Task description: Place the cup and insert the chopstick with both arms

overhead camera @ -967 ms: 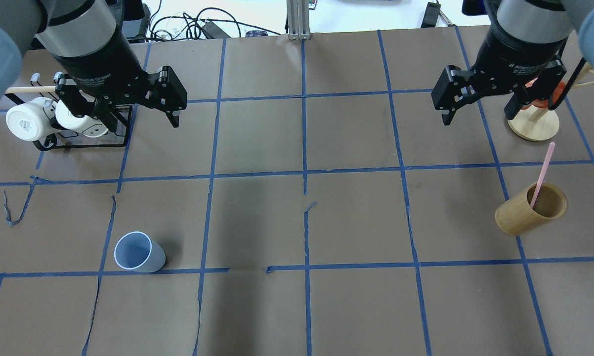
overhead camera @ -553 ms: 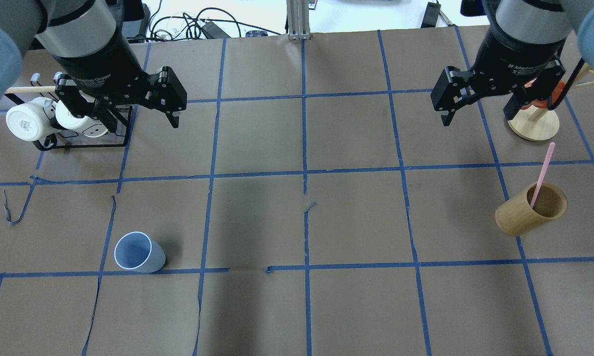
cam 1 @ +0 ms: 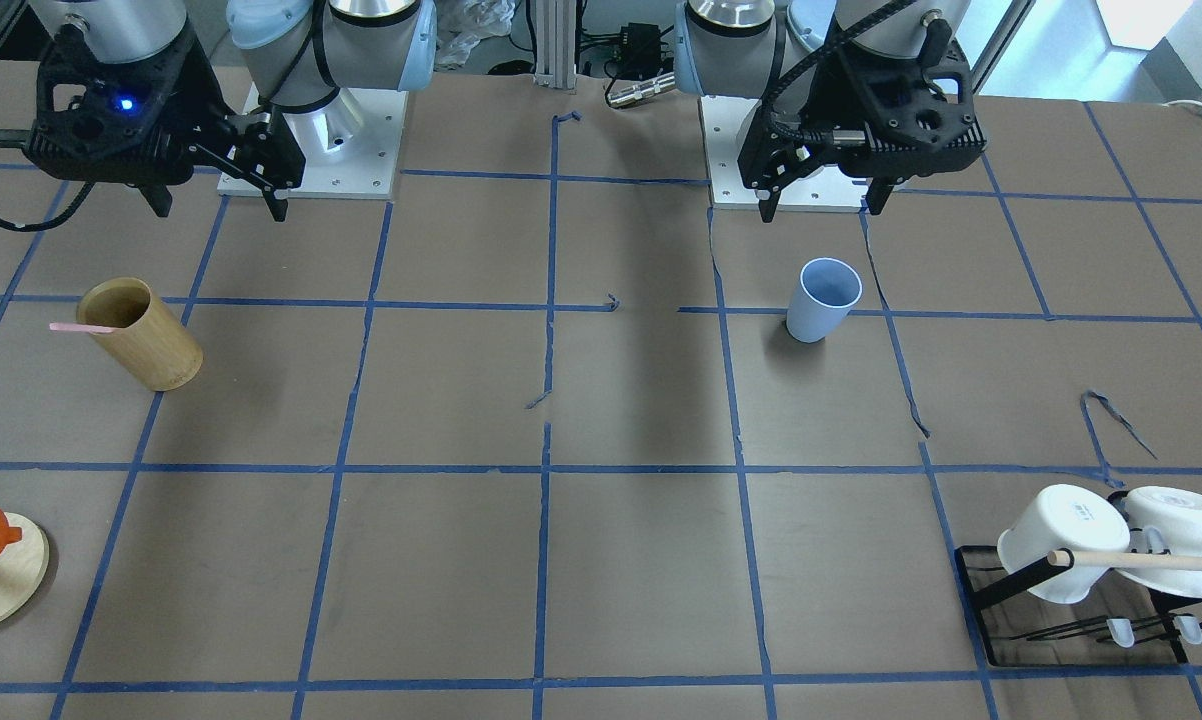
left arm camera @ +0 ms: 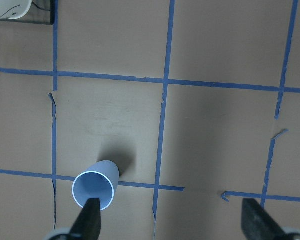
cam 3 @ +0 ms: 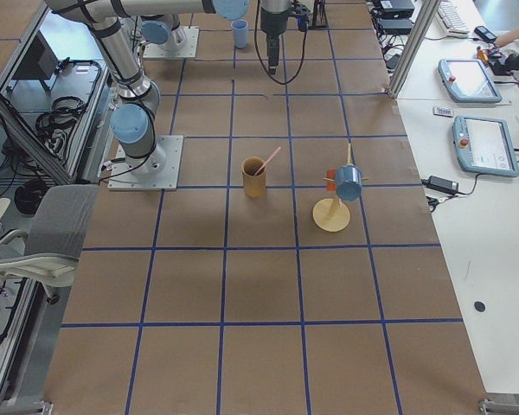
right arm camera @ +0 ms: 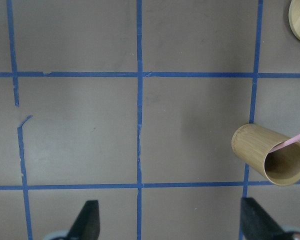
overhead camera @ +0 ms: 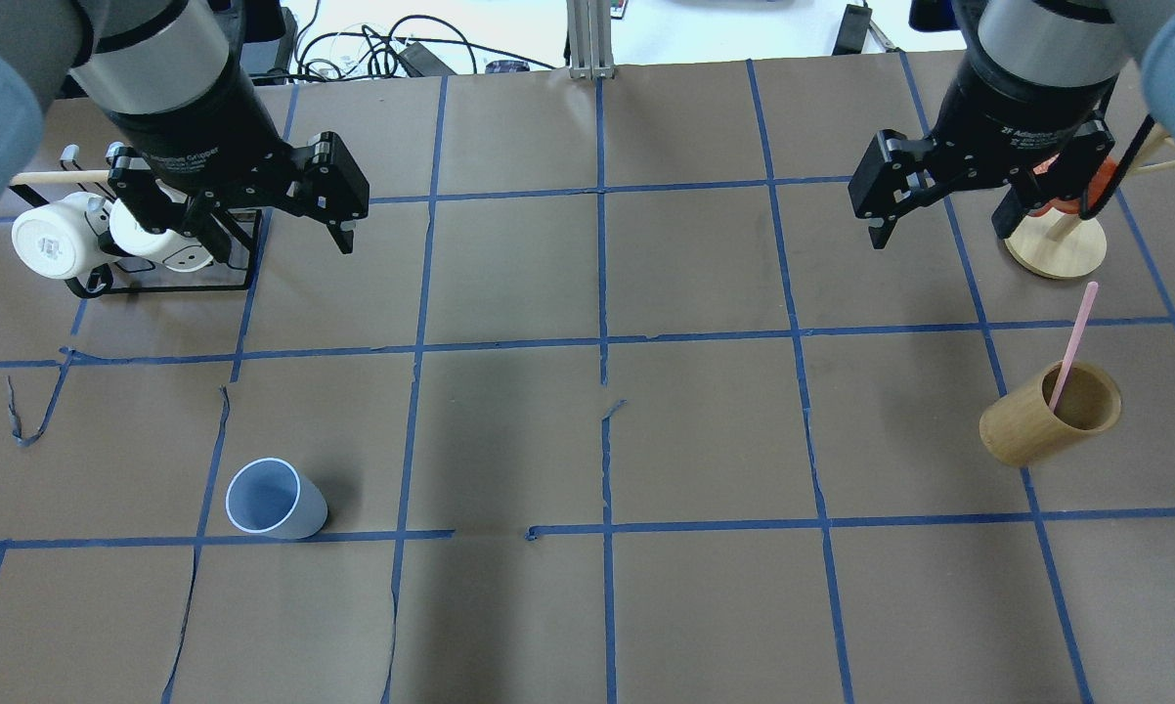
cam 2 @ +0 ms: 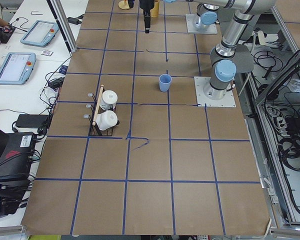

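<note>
The light blue cup (overhead camera: 273, 501) stands upright on the brown paper at the near left; it also shows in the front view (cam 1: 823, 298) and the left wrist view (left arm camera: 95, 189). One pale pink chopstick (overhead camera: 1073, 337) leans in a tan bamboo cylinder (overhead camera: 1047, 416) at the right, also seen in the right wrist view (right arm camera: 294, 141). My left gripper (overhead camera: 277, 240) is open and empty, high above the table and farther out than the cup. My right gripper (overhead camera: 941, 233) is open and empty, high above the table and farther out than the cylinder.
A black rack (overhead camera: 177, 284) with two white mugs stands at the far left, beyond my left gripper. A round wooden stand (overhead camera: 1055, 249) with an orange piece stands at the far right. The blue tape grid has loose, torn ends.
My right gripper has stayed still. The left gripper, cup and chopstick have not moved.
</note>
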